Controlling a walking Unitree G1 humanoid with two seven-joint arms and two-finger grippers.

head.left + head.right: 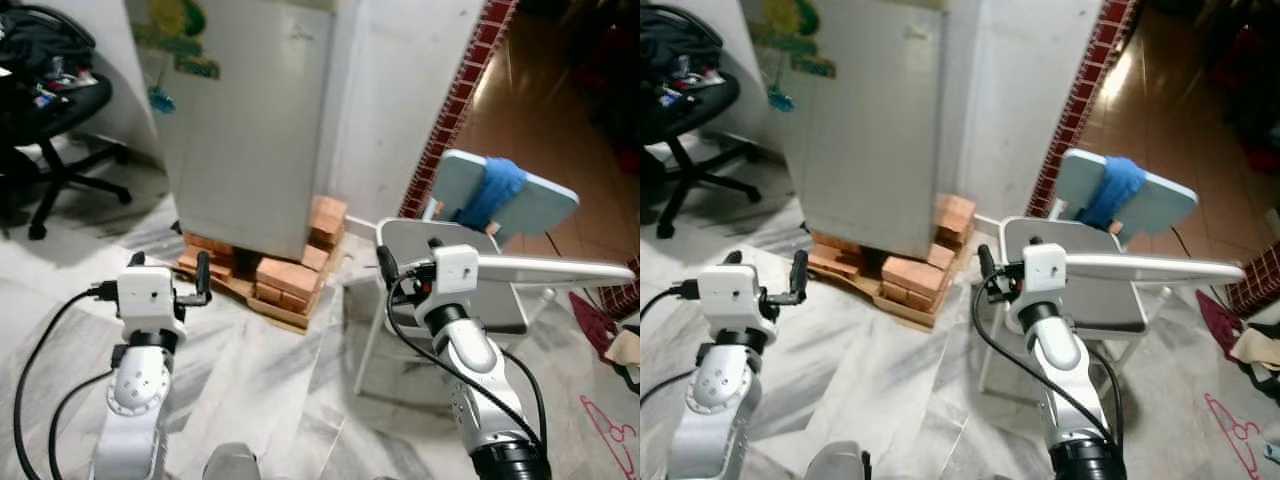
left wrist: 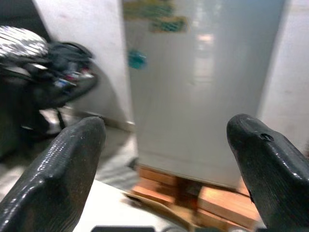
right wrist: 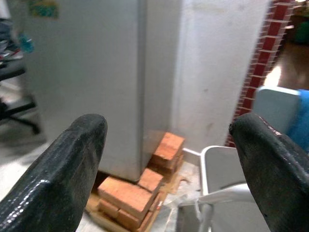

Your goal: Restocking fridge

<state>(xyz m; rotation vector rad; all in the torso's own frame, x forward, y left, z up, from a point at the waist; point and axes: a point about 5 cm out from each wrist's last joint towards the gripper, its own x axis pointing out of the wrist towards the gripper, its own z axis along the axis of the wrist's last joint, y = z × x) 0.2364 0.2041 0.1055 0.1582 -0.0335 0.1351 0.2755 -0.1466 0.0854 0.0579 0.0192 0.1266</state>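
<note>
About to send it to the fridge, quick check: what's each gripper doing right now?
Left gripper: open, holding nothing, raised toward the fridge.
Right gripper: open, holding nothing, raised beside the grey chair.

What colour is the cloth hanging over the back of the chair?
The cloth is blue, draped over the pale chair back; the left eye view shows it best.

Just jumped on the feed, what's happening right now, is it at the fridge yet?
Nearly. The robot faces the fridge, whose door is closed; it stands on bricks over a wooden pallet. Both arms are raised in front, the left gripper and right gripper open and holding nothing. A grey chair with a blue cloth on its back stands by the right arm. An office chair sits to the left.
</note>
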